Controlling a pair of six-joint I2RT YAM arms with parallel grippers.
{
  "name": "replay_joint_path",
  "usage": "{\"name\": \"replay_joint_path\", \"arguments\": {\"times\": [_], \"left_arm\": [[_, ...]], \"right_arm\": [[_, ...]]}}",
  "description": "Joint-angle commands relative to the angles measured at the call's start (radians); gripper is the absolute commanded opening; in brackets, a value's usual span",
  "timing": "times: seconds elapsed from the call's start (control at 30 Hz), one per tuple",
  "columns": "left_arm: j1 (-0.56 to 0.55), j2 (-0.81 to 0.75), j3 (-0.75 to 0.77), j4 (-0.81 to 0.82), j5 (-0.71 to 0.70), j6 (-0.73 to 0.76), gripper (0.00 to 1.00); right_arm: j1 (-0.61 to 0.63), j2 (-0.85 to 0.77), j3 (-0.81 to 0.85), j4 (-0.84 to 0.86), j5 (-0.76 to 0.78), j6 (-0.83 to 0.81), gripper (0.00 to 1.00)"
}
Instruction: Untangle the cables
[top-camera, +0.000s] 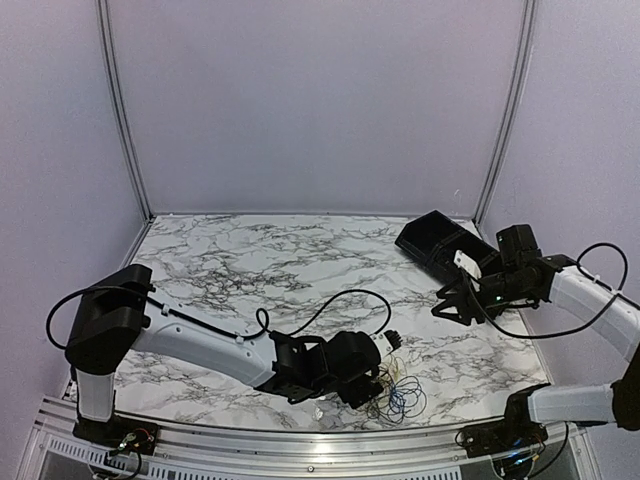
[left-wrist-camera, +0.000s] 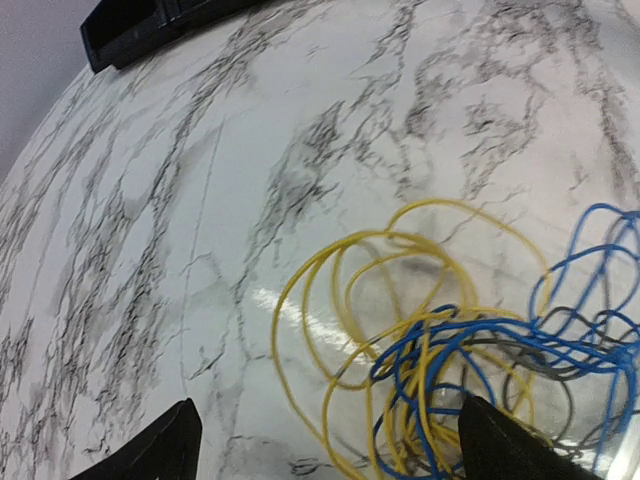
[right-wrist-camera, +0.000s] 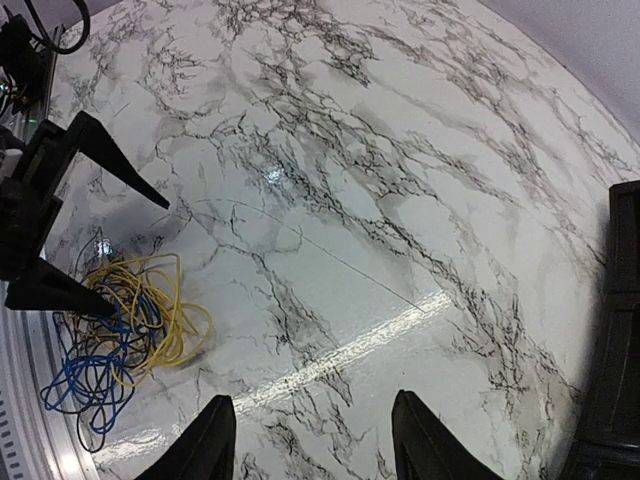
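The cables (top-camera: 402, 396) lie as one tangle of thin yellow, blue and black loops near the table's front edge. In the left wrist view the cables (left-wrist-camera: 450, 345) spread on the marble just ahead of my left gripper (left-wrist-camera: 335, 452). Its jaws stand wide open, and the right fingertip (left-wrist-camera: 505, 450) hangs over the edge of the loops. Seen from above, the left gripper (top-camera: 388, 378) hovers right at the tangle. My right gripper (top-camera: 450, 308) is open and empty, well away at the right. The right wrist view shows the right gripper (right-wrist-camera: 312, 442) over bare marble, with the cables (right-wrist-camera: 120, 325) far to its left.
A black bin (top-camera: 440, 242) sits at the back right of the marble table (top-camera: 270, 270); the bin's edge (right-wrist-camera: 622, 330) also shows beside the right gripper. The left arm's black cord (top-camera: 330, 305) loops over the table's middle. Walls enclose the table.
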Motion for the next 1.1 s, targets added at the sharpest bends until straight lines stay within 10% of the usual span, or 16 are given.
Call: {"name": "replay_joint_path", "arguments": {"times": [0.0,0.6,1.07], "left_arm": [[0.088,-0.043,-0.092,-0.012,-0.105,-0.053,0.91],[0.219,-0.328,-0.27,0.034,-0.025,-0.137,0.9],[0.22,-0.442,-0.285,0.015,-0.018,-0.326,0.92]], "right_arm": [[-0.005,-0.041,0.018,0.045,-0.015,0.032,0.54],[0.152,0.071,0.039,0.057,0.013,-0.047,0.48],[0.227,0.49,0.328,0.095,-0.105,0.162,0.35]]}}
